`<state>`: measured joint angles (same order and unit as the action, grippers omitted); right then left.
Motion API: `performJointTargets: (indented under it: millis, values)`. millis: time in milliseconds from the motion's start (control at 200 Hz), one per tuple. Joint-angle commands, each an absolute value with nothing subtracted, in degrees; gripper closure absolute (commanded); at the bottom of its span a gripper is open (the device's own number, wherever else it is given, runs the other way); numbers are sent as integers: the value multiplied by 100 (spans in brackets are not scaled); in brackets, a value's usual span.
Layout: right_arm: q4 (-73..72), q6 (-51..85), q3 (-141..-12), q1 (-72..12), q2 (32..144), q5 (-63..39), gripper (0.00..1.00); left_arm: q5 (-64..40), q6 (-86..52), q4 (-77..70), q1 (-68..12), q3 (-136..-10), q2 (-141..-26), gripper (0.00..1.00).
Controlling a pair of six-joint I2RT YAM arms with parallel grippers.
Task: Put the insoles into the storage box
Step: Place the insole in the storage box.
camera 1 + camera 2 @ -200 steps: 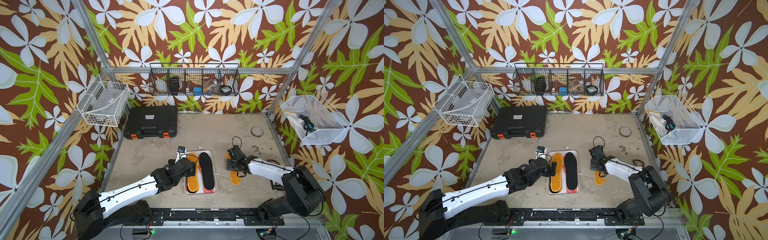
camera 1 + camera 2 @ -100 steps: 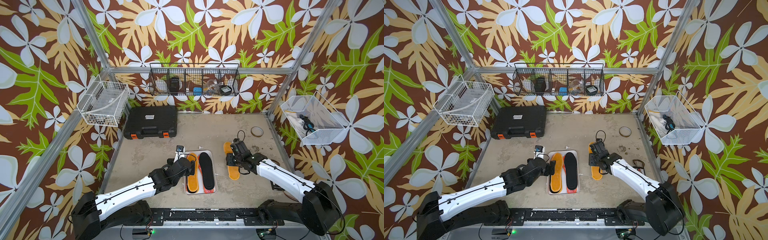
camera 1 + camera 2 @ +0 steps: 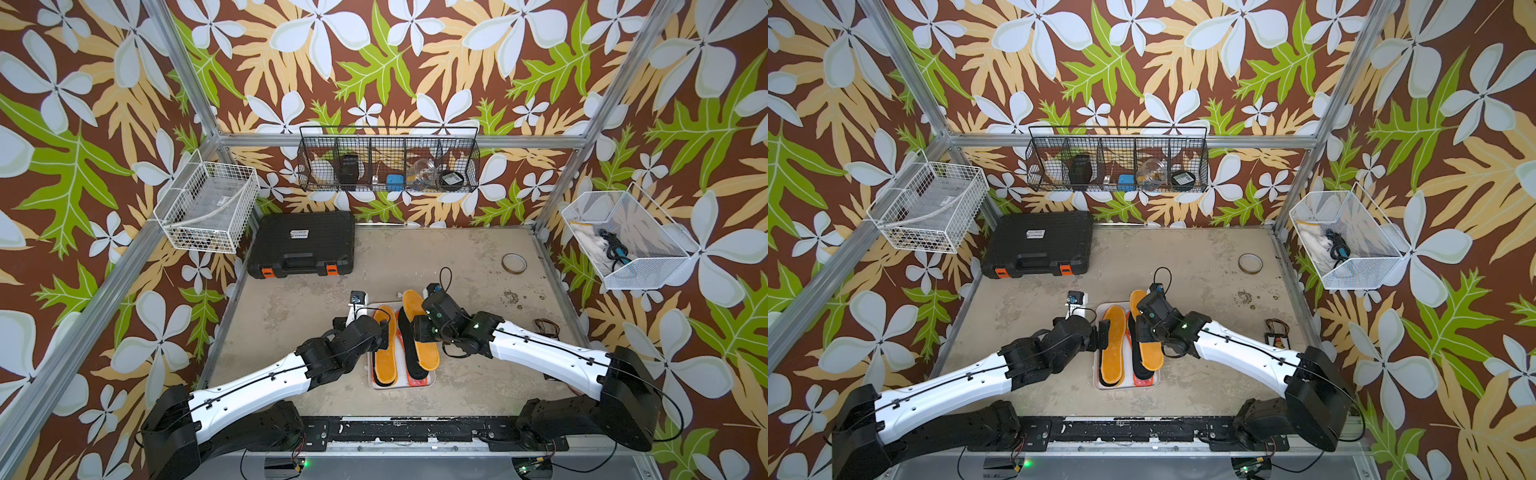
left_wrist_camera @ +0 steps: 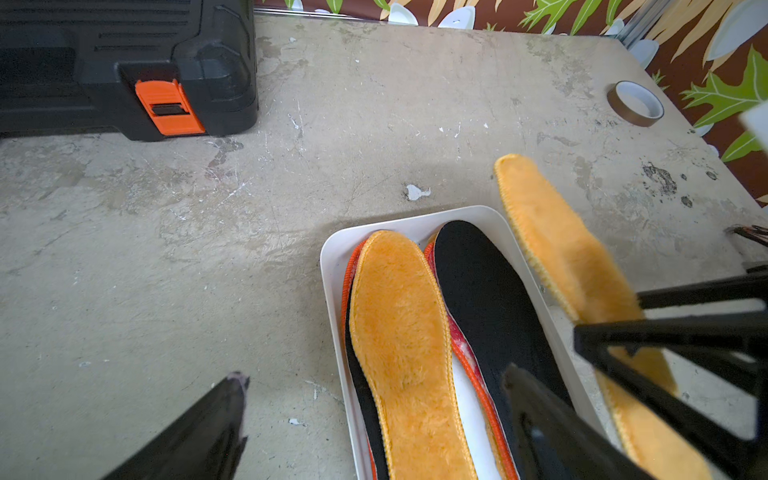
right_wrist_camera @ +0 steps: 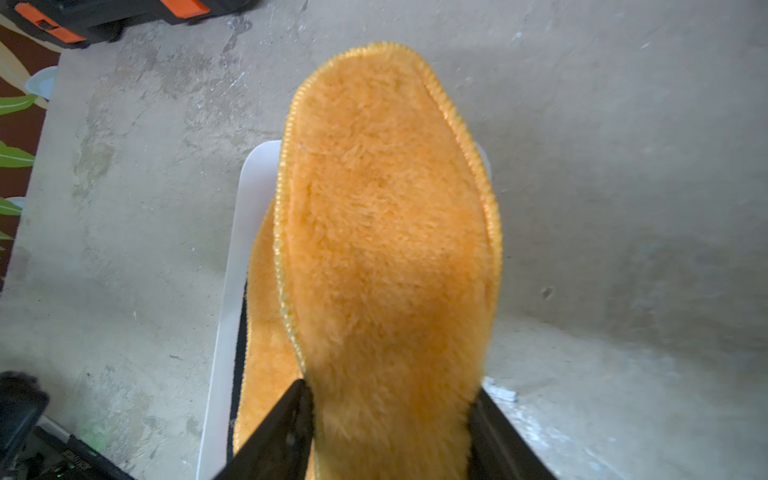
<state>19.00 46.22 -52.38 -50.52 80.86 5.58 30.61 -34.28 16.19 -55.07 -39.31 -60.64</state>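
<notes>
Top views: your right gripper has swung the fuzzy insole off the table and over the box, so you're basically at the drop.

Left wrist: your left gripper hangs wide open just beside the box, same as before.

Right wrist: the fingers pinch the insole's edges. It looks tilted, probably not resting yet.
</notes>
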Motion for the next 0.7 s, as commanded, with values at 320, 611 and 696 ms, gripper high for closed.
performJointTargets:
  millis: [320,611,696]
  values:
    - [1189,5095,-4989,-5149,8807,977,41,3147,-3491,1703,-5510,-3837,-5968,0]
    - [1186,5185,-4878,-5281,8987,965,39,3113,-3547,1670,-5509,-3788,-6010,0]
    - [1230,5217,-4847,-5296,8953,1034,35,3116,-3543,1673,-5504,-3797,-6003,0]
